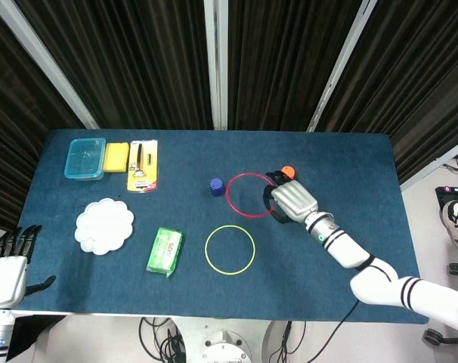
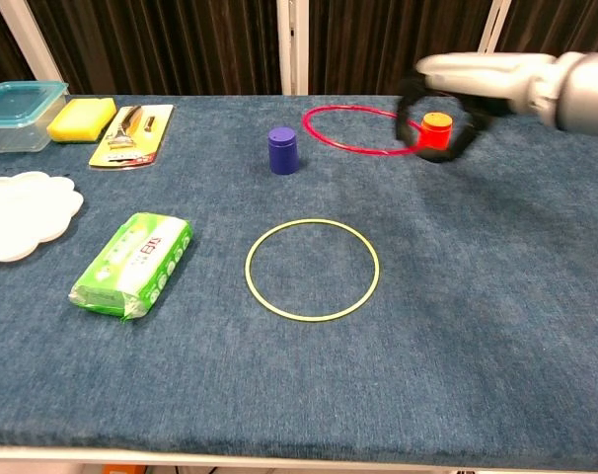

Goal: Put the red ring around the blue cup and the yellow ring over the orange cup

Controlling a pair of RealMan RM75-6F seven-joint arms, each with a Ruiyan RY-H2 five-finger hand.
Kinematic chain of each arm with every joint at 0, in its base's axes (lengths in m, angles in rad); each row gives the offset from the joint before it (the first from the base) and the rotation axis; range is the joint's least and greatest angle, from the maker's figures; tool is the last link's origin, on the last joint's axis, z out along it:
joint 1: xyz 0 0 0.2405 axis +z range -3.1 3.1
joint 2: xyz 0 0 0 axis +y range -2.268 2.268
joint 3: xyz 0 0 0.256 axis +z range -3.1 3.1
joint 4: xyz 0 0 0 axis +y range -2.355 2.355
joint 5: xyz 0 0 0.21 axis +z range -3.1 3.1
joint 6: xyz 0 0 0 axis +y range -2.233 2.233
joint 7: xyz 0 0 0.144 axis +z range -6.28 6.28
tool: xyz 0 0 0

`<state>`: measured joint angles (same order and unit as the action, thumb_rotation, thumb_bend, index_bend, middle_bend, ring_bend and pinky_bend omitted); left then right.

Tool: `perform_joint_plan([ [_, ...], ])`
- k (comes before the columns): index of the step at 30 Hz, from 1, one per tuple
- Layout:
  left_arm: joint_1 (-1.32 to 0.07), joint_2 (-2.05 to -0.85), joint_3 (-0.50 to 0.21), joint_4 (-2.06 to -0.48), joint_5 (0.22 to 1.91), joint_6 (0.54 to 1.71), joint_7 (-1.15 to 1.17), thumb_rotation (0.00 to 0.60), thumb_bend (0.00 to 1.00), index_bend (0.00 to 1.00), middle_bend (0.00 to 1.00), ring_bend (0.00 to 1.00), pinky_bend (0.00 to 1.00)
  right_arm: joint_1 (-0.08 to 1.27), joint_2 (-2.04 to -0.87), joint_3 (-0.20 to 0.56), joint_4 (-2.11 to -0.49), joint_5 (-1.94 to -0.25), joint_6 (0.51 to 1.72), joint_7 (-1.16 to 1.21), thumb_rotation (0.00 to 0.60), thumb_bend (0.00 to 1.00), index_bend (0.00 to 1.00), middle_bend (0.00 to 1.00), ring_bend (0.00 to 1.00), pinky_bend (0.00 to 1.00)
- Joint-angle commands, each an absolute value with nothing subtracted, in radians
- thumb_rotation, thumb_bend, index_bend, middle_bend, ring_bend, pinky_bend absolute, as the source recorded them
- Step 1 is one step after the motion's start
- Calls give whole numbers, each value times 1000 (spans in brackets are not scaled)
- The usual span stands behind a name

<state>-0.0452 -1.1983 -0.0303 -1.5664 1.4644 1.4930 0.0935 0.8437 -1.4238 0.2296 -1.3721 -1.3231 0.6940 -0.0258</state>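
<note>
My right hand (image 1: 291,200) (image 2: 457,84) holds the red ring (image 1: 236,198) (image 2: 350,126) above the table, nearly level, its free side reaching toward the blue cup (image 1: 216,186) (image 2: 282,150). The ring hangs to the right of the blue cup, not over it. The orange cup (image 1: 288,171) (image 2: 437,132) stands just behind the hand, partly hidden by its fingers. The yellow ring (image 1: 230,249) (image 2: 312,269) lies flat on the cloth at the front centre. My left hand (image 1: 8,265) is open at the table's front left corner, holding nothing.
A green packet (image 1: 165,251) (image 2: 133,263) lies left of the yellow ring, beside a white plate (image 1: 104,225) (image 2: 18,212). At the back left sit a teal box (image 1: 85,157) (image 2: 18,114), a yellow sponge (image 1: 116,156) (image 2: 82,118) and a carded razor (image 1: 142,165) (image 2: 133,133).
</note>
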Motion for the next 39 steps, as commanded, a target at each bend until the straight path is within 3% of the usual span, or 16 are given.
perform_joint_plan([
  [1,-46,-1197,-31,-1568,1461,1491,95,600,97,57,53,0,0,916,-1493,271,-1305,-1247,637,-86,600,358,727,328,0,0],
  [11,-43,-1195,-32,-1572,1442,1481,99,600,96,57,53,0,0,1043,-1650,291,-1140,-1119,599,-191,600,354,710,323,0,0],
  [14,-44,-1195,-33,-1574,1440,1478,99,600,97,57,53,0,0,1056,-1686,285,-1112,-1105,614,-208,600,254,532,277,0,0],
  [16,-44,-1196,-32,-1573,1442,1479,101,600,97,57,53,0,0,1055,-1694,274,-1112,-1107,623,-213,600,101,317,227,0,0],
  [18,-45,-1196,-33,-1572,1442,1479,100,600,97,57,53,0,0,1048,-1695,266,-1117,-1111,637,-212,600,31,161,186,0,0],
  [21,-47,-1196,-34,-1570,1443,1477,98,600,96,56,53,0,0,1017,-1673,257,-1156,-1137,686,-185,600,19,75,155,0,0],
  [25,-50,-1196,-35,-1565,1444,1474,94,600,96,56,54,0,0,940,-1586,213,-1283,-1249,789,-107,600,19,123,179,0,0],
  [31,-56,-1200,-37,-1560,1445,1468,89,600,96,57,53,0,0,819,-1448,61,-1429,-1480,938,6,600,108,336,226,0,0],
  [35,-58,-1199,-36,-1566,1450,1469,95,600,97,57,53,0,0,772,-1410,-29,-1445,-1580,987,24,600,162,365,226,0,0],
  [39,-60,-1198,-36,-1575,1458,1475,102,600,96,56,53,0,0,750,-1415,-72,-1441,-1623,996,21,600,192,371,226,0,0],
])
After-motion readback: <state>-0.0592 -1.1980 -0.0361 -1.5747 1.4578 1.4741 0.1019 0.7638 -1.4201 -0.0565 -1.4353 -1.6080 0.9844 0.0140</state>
